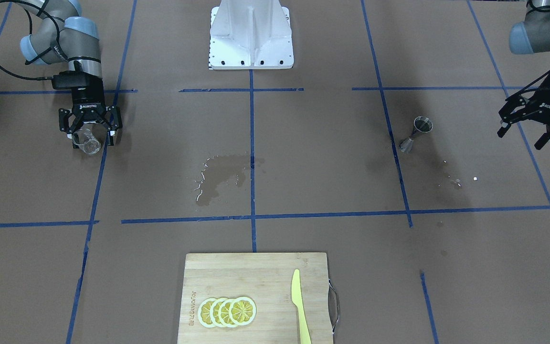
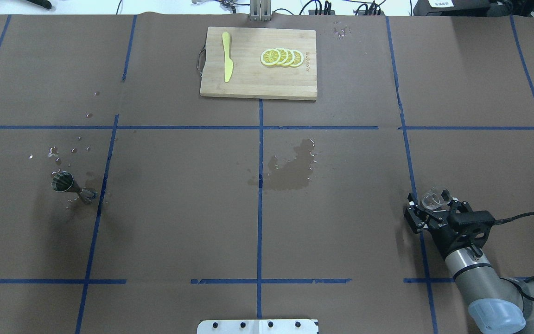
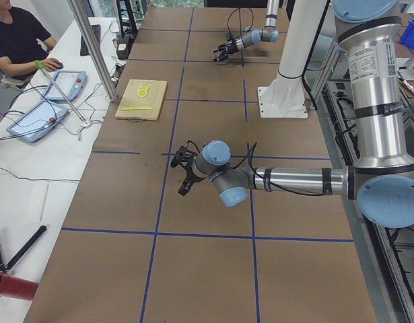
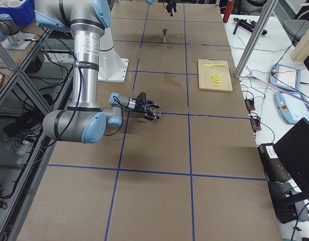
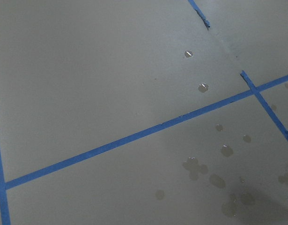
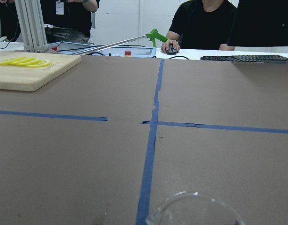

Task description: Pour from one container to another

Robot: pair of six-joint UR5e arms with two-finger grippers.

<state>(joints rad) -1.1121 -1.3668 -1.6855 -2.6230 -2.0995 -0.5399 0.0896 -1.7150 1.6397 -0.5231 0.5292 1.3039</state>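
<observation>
Our right gripper [image 1: 91,133] is opening around the glass tumbler [image 1: 87,141], fingers on either side of its wall near the rim, w/ the glass tipped a little off vertical, low over the table [image 1: 303,157] at our right end. Left gripper [image 1: 535,125] hangs w/ fingers spread wide, holding nothing, near the jigger [image 1: 416,134] but apart from it.

The jigger stands upright on the table at our left end, well apart from the tumbler – most of the table's width lies between them.

Handling, as we judge it: the tumbler is light, rigid, smooth & breakable, so a wet wall could slip; the side grip near the rim looks right for tipping. The jigger is stiff steel, small, w/ a narrow foot, prob. easy to knock over; take it at the waist if it needs steadying.

Contents: the tumbler looks clear in the overhead view & we can't tell if any liquid is left in it. Can't see inside the jigger either. A wet patch [image 1: 220,174] sits mid-table & droplets [image 2: 70,150] lie around the jigger.
</observation>
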